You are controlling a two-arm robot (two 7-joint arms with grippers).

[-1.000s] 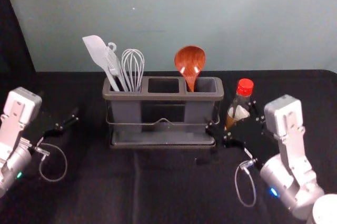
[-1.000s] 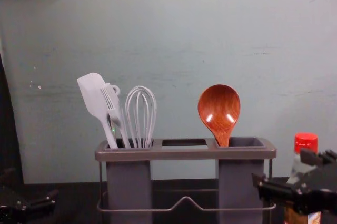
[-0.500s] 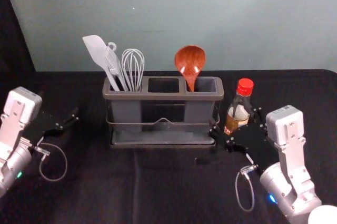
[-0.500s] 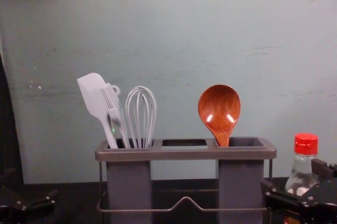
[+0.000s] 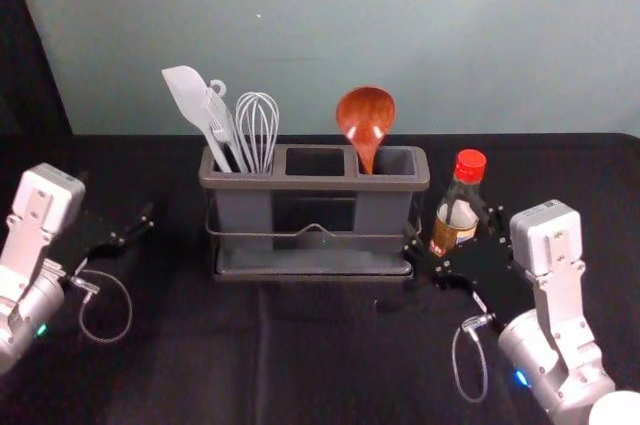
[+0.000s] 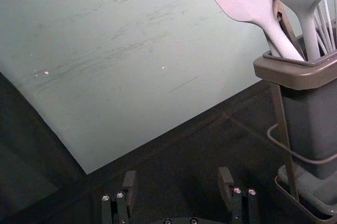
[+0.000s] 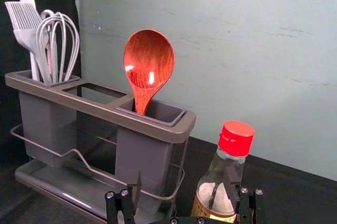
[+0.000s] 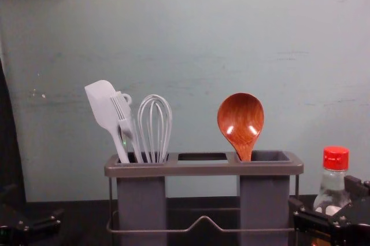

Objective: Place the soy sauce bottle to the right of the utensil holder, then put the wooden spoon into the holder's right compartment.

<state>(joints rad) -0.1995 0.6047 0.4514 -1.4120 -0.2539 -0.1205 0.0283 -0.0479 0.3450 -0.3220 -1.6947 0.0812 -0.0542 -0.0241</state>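
In the head view my right gripper [image 5: 446, 224] is open, just in front of the soy sauce bottle [image 5: 455, 215], which stands upright to the right of the utensil holder [image 5: 315, 183]. The right wrist view has the open gripper [image 7: 184, 175] with one finger overlapping the bottle [image 7: 213, 184]; nothing is held. The wooden spoon [image 7: 149, 66] stands bowl up in the holder's right compartment, its handle's lower part hidden inside. At the left of the head view my left gripper [image 5: 116, 198] is idle, and the left wrist view shows that gripper [image 6: 178, 174] open and empty.
A white spatula [image 8: 104, 104], a brush [image 8: 123, 113] and a whisk [image 8: 155, 127] stand in the holder's left compartment. The middle compartment is empty. Behind the black-covered table [image 5: 310, 355] rises a plain wall [image 5: 480, 35].
My right gripper has drawn back a little from the bottle and slightly to the right, uncovering more of its label. Bottle and spoon have stayed in place. The left arm has not moved.
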